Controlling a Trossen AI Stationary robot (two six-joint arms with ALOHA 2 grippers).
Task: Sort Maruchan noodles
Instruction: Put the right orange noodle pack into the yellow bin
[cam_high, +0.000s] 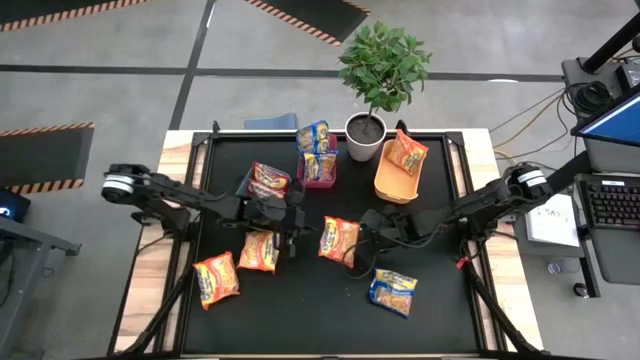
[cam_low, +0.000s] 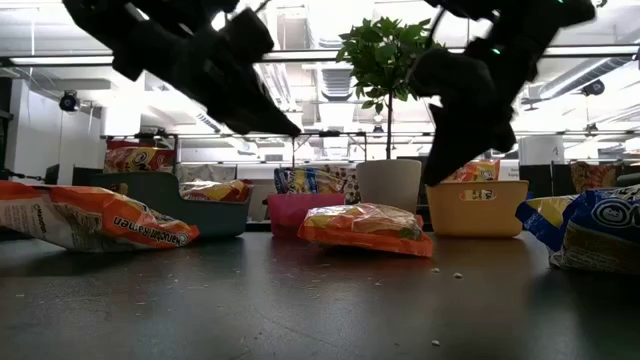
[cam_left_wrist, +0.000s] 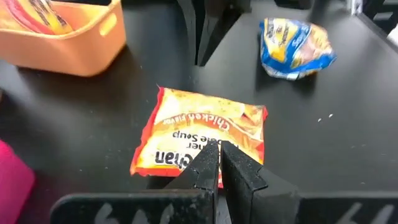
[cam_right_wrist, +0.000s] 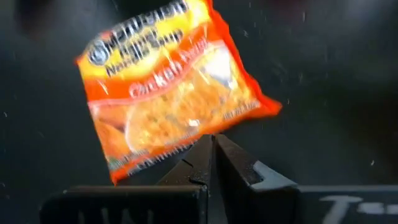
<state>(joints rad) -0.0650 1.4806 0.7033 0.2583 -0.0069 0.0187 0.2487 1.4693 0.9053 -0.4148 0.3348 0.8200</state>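
Observation:
Several Maruchan packets lie flat on the black table. An orange one is at the centre, with two more orange ones to its left. A blue-yellow one is near the right. My left gripper is shut and hovers just left of the centre packet. My right gripper is shut and hovers at that packet's right edge. In the low view both grippers stand above the tabletop.
At the far side stand a teal bin holding red-maroon packets, a pink bin with blue-yellow packets, an orange bin with an orange packet, and a potted plant. A cable hangs near the right gripper.

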